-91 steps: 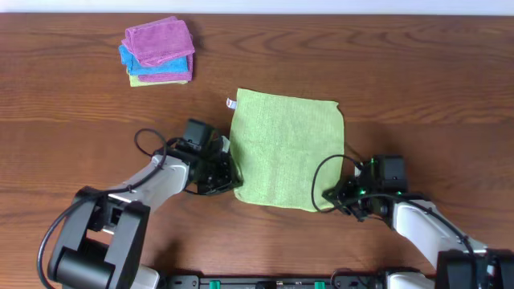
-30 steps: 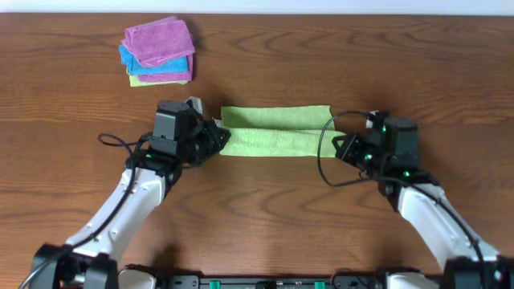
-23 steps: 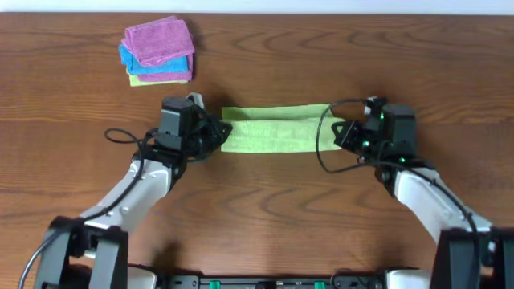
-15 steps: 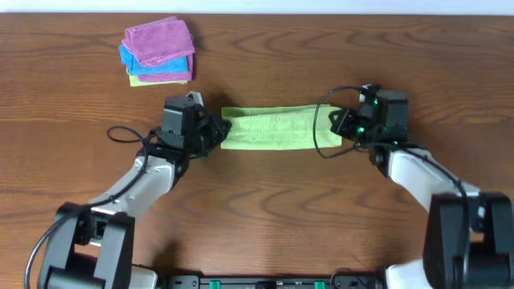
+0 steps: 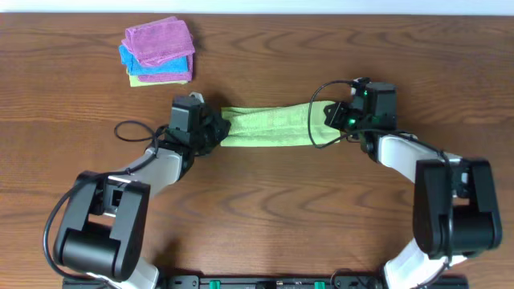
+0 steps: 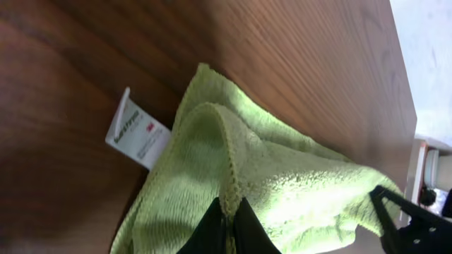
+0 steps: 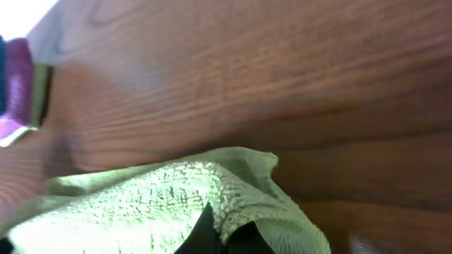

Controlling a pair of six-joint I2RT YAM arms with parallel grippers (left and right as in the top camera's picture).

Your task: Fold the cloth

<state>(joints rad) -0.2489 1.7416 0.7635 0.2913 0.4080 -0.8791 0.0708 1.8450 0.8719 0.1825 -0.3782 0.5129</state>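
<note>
Surface: brown wood-grain table [image 5: 265,233]; a stack of folded cloths [image 5: 158,50] sits at 10 o'clock, well apart from the work.
Cloth: the green microfibre cloth [image 5: 269,127] forms a narrow doubled band toward 12 o'clock, spanning both grippers.
Left gripper [image 5: 217,132]: tips pressed onto the band's 9 o'clock end, with the white label [image 6: 138,130] just beside.
Right gripper [image 5: 333,120]: tips nipping the 3 o'clock end at the hem.
Handling: I judge it light, soft and limp. It sags and bunches, and the layers may slide apart.
Hold: I would grip at the end corners, with both layers inside the pinch.
</note>
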